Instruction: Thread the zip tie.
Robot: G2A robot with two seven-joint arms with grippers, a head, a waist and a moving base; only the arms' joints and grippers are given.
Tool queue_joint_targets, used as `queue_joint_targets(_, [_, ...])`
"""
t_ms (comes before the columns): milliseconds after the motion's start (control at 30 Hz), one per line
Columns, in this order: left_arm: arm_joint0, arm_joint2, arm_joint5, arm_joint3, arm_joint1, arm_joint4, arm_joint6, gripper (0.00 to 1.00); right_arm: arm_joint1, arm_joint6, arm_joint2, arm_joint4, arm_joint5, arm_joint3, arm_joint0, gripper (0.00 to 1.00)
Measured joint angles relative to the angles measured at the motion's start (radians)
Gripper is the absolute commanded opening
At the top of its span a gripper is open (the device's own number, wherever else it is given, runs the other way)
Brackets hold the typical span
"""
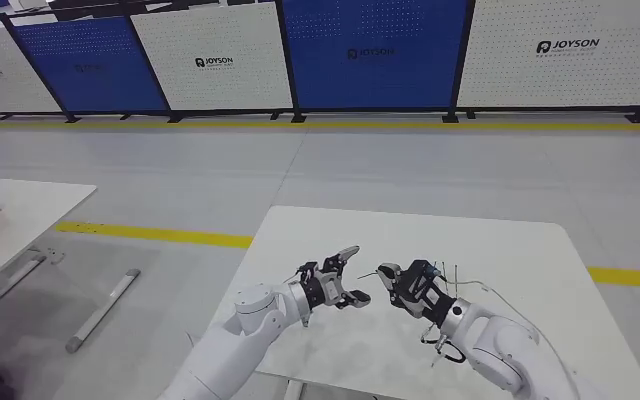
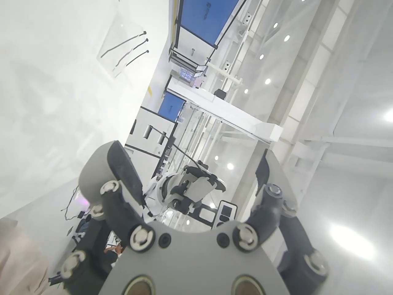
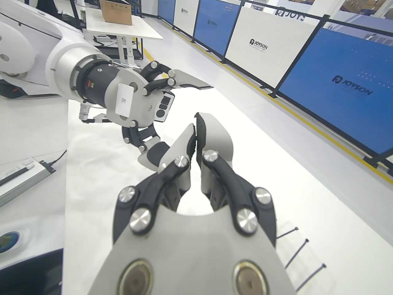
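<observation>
Blue and white partition panels fence off the far side of the floor, and in front of them stands the white surface, with both arms held over its near half. The zip tie is a thin black strip, nearly straight, up in the air. The right pincer has its pads pressed together on one end, and the free length pokes out towards the left pincer. That one faces it with its fingers spread wide, and the tie's loose end sits close to the gap between them (whether it touches a finger I cannot tell from where I stand). Beside the right arm, flat on the surface, lies a clear plastic sheet. On it rest three more ties, black and slim like the first. They lie side by side without touching, each with a small blocky head at one end, and all the heads point the same way.
</observation>
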Motion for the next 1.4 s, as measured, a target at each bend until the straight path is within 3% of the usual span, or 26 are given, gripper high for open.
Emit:
queue_joint_targets(33, [-0.002,0.002,-0.002,0.003,-0.001,0.0,0.0,0.4,0.0,0.0,0.0,0.0,0.0,0.0,0.0,0.0])
queue_joint_targets(133, [-0.009,0.005,0.001,0.013,-0.003,-0.011,0.006,0.2,0.0,0.0,0.0,0.0,0.0,0.0,0.0,0.0])
queue_joint_targets(167, [-0.011,0.006,0.002,0.015,-0.003,-0.013,0.007,0.05,0.0,0.0,0.0,0.0,0.0,0.0,0.0,0.0])
queue_joint_targets(233, [-0.012,0.009,0.002,0.017,-0.002,-0.011,0.001,0.0,0.0,0.0,0.0,0.0,0.0,0.0,0.0,0.0])
queue_joint_targets(367, [-0.011,0.014,0.002,0.024,0.004,-0.01,-0.027,0.0,0.0,0.0,0.0,0.0,0.0,0.0,0.0,0.0])
queue_joint_targets(900, [-0.033,0.041,0.002,0.034,0.026,-0.057,-0.024,0.0,0.0,0.0,0.0,0.0,0.0,0.0,0.0,0.0])
queue_joint_targets(933, [-0.034,0.042,0.002,0.033,0.027,-0.058,-0.023,0.11,0.0,0.0,0.0,0.0,0.0,0.0,0.0,0.0])
queue_joint_targets(967, [-0.034,0.044,0.002,0.033,0.028,-0.059,-0.02,0.8,0.0,0.0,0.0,0.0,0.0,0.0,0.0,0.0])
queue_joint_targets(1000, [-0.035,0.045,0.002,0.032,0.029,-0.06,-0.016,1.0,0.0,0.0,0.0,0.0,0.0,0.0,0.0,0.0])
queue_joint_targets(1133, [-0.033,0.047,0.002,0.026,0.032,-0.069,-0.007,0.99,0.0,0.0,0.0,0.0,0.0,0.0,0.0,0.0])
queue_joint_targets(1267, [-0.03,0.048,0.002,0.022,0.036,-0.074,-0.01,0.89,0.0,0.0,0.0,0.0,0.0,0.0,0.0,0.0])
queue_joint_targets(1300, [-0.03,0.048,0.002,0.021,0.037,-0.074,-0.01,0.74,0.0,0.0,0.0,0.0,0.0,0.0,0.0,0.0])
queue_joint_targets(1367, [-0.03,0.049,0.002,0.019,0.039,-0.076,-0.01,0.6,0.0,0.0,0.0,0.0,0.0,0.0,0.0,0.0])
queue_joint_targets(1400, [-0.031,0.05,0.002,0.018,0.04,-0.077,-0.009,0.48,0.0,0.0,0.0,0.0,0.0,0.0,0.0,0.0])
